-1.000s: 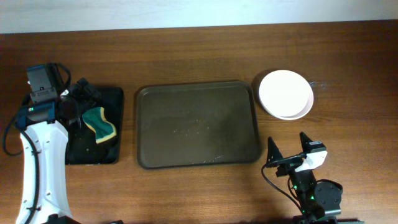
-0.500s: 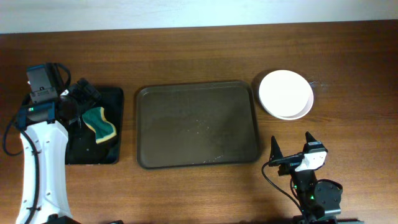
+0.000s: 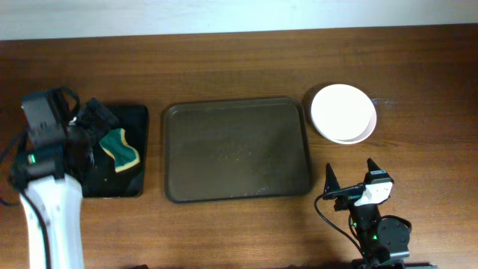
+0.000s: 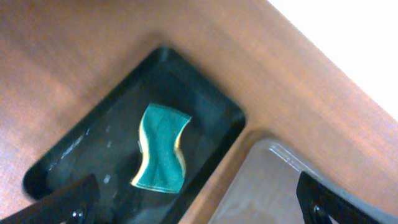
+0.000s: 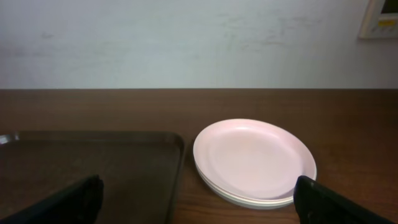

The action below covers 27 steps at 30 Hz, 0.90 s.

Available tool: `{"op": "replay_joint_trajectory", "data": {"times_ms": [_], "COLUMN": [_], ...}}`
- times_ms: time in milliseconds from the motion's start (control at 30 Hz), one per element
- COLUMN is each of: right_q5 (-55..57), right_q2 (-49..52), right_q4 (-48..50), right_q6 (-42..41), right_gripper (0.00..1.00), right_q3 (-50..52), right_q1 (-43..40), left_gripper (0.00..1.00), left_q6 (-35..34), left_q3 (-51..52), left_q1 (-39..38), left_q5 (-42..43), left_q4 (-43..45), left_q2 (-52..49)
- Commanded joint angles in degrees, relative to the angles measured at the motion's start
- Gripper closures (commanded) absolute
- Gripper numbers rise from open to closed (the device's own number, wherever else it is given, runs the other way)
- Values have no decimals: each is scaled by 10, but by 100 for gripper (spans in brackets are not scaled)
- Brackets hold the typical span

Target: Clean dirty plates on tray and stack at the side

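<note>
Left gripper (image 4: 196,190) has slid leftward above the sponge (image 4: 161,149) — spread wide, empty — right gripper (image 5: 198,186) likewise open.

No legible text, brand or number anywhere; markings on the wall panel (image 5: 380,18) too blurred.

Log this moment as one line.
plates: stacked beside tray, none on it | sponge: in black tray | left hand: open | right hand: open
</note>
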State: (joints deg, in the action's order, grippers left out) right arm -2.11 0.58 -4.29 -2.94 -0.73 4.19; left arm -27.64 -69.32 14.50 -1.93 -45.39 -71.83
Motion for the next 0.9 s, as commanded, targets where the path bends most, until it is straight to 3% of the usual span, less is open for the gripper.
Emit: {"op": "replay_joint_trajectory", "data": {"times_ms": [0, 33, 67, 167, 233, 433, 600, 867], "right_q5": [9, 9, 9, 9, 9, 9, 9, 9], "right_q2": [-4, -4, -4, -4, -4, -4, -4, -4], "right_q4": [-2, -2, -2, -2, -2, -2, -2, -2], "right_q6": [2, 2, 2, 2, 2, 2, 2, 2], "right_gripper": [2, 2, 2, 2, 2, 2, 2, 2], "right_q3": [4, 4, 4, 4, 4, 4, 4, 4], "right_q1": [3, 2, 3, 3, 3, 3, 2, 3], "left_gripper": [0, 1, 1, 0, 1, 1, 0, 1], "left_q6": [91, 148, 160, 167, 171, 171, 284, 284], "left_q3": [153, 240, 311, 441, 498, 688, 688, 688], "left_q1": [-38, -54, -63, -63, -63, -107, -125, -125], "left_q5": [29, 56, 56, 56, 59, 120, 95, 68], "left_q4": [127, 199, 238, 275, 303, 500, 426, 410], "left_q2": [164, 261, 353, 559, 645, 716, 716, 715]}}
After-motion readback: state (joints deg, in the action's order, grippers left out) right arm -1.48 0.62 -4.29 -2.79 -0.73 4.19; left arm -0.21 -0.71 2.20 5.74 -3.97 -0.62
